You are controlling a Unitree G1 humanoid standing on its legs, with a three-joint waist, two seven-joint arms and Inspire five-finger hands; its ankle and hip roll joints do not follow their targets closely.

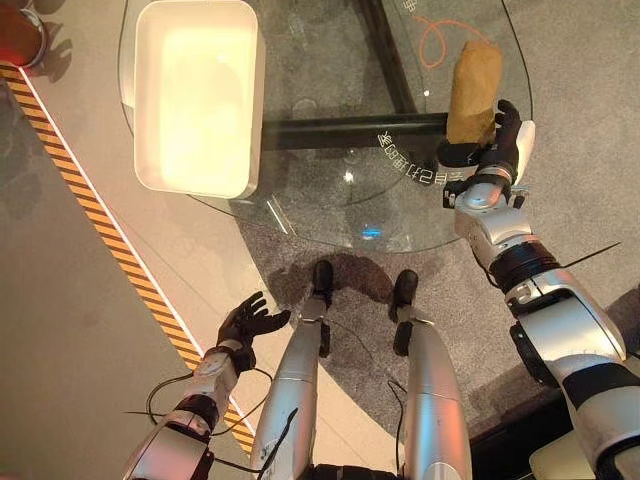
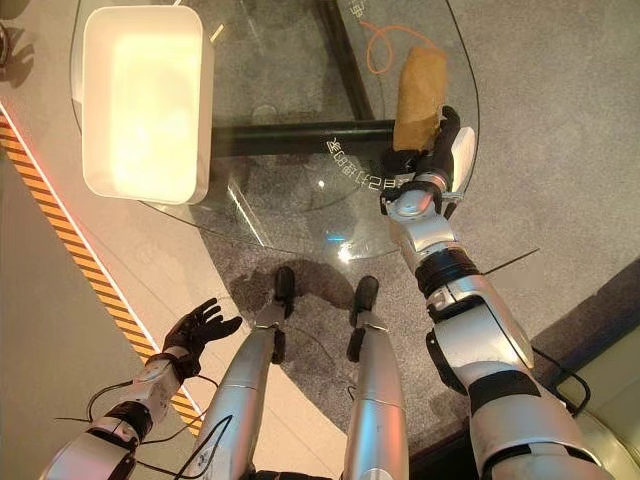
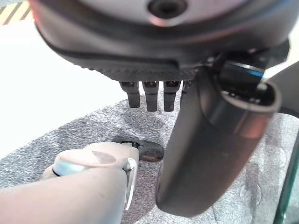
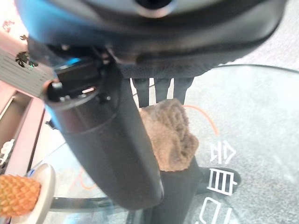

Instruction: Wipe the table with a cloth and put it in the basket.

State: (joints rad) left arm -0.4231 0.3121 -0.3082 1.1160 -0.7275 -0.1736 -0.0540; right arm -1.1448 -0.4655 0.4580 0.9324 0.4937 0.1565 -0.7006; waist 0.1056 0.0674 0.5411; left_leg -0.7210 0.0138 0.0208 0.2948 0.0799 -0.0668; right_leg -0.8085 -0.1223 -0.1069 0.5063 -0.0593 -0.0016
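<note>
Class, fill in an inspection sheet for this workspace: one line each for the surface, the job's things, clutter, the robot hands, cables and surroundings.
Surface: round glass table over a dark crossbar, white print near its right edge.
Job's things: brown cloth lies on the glass at the right; white basket stands at the table's left, nothing seen inside.
Clutter: an orange, pineapple-like thing on a white dish stands on the glass.
Robot hands: right robot hand sits at the cloth's near end, fingers open around it; left robot hand hangs open below the table, holding nothing.
Cables: none seen on the glass; the thin orange loop beyond the cloth is a printed line.
Surroundings: grey carpet, pale floor, a yellow-and-black striped strip on the left.
</note>
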